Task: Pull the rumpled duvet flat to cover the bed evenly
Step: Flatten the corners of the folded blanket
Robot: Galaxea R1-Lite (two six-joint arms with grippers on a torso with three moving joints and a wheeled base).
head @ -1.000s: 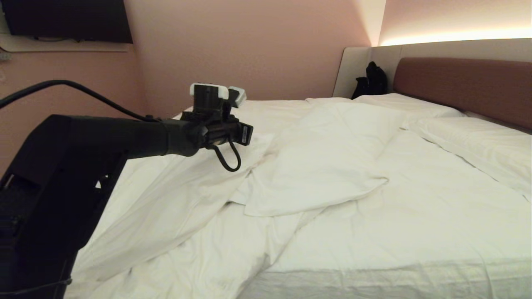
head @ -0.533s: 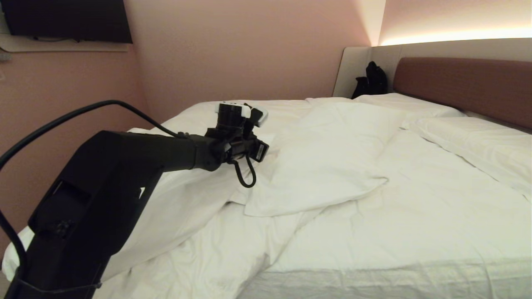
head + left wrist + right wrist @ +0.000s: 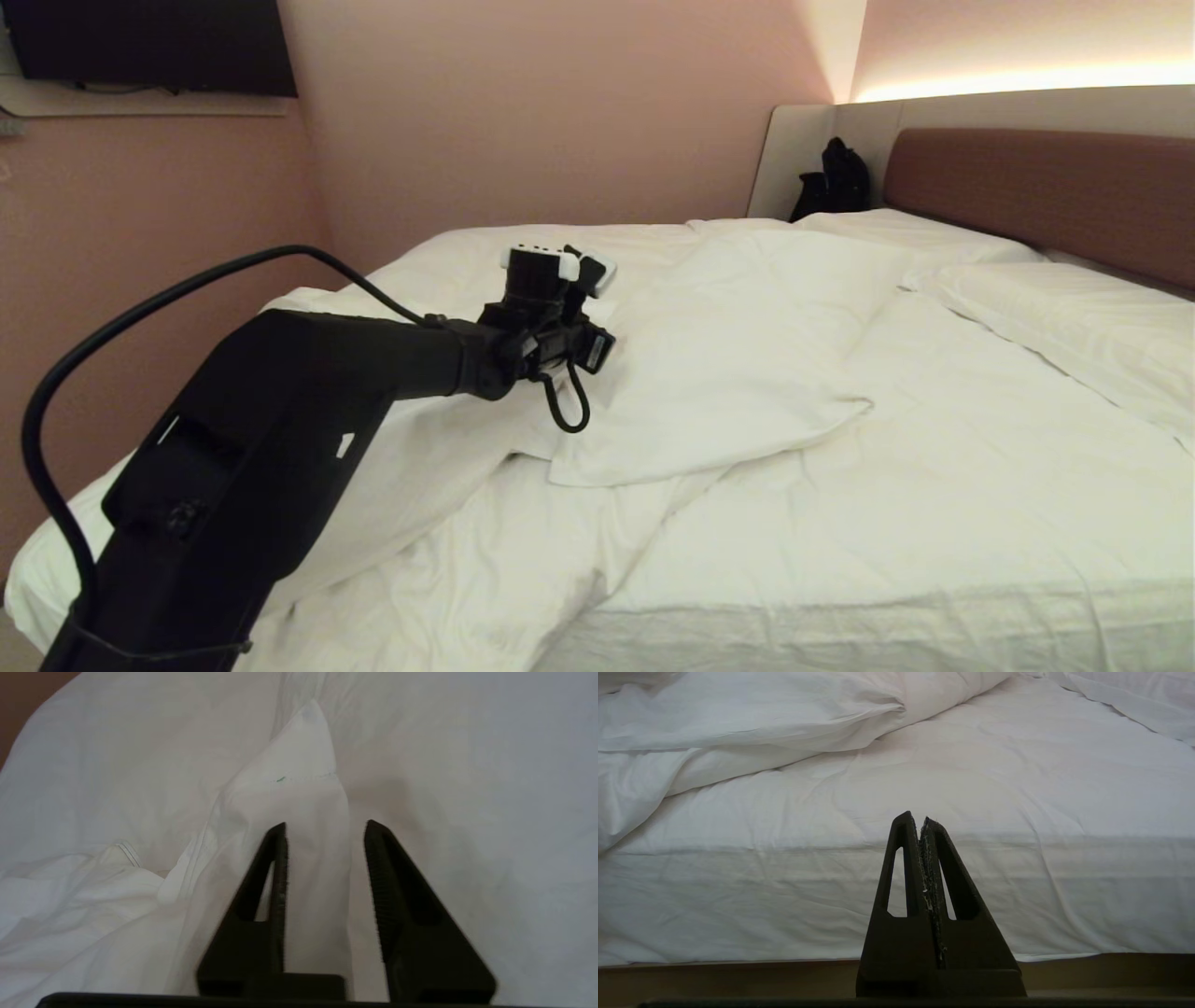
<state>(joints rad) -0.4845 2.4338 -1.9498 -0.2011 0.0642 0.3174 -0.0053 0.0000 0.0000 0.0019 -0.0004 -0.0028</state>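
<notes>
The white duvet (image 3: 728,373) lies rumpled on the bed (image 3: 840,635), with a flap folded back across its middle and loose folds trailing to the near left corner. My left arm (image 3: 373,355) reaches over the bed's left side. In its wrist view the left gripper (image 3: 324,823) is open, and a raised ridge of duvet (image 3: 303,788) runs between the fingers, touching only one. My right gripper (image 3: 923,816) is shut and empty, low in front of the mattress side (image 3: 784,896).
Two white pillows (image 3: 1064,317) lie along the reddish-brown headboard (image 3: 1036,187). A black bag (image 3: 836,182) sits in the far corner. A pink wall (image 3: 140,233) runs close along the bed's left side, with a dark screen (image 3: 149,42) mounted on it.
The left arm has swung forward and down over the bed. Its jaws have opened and let go of the duvet fold, and the duvet's left part now lies spread over the left edge.
</notes>
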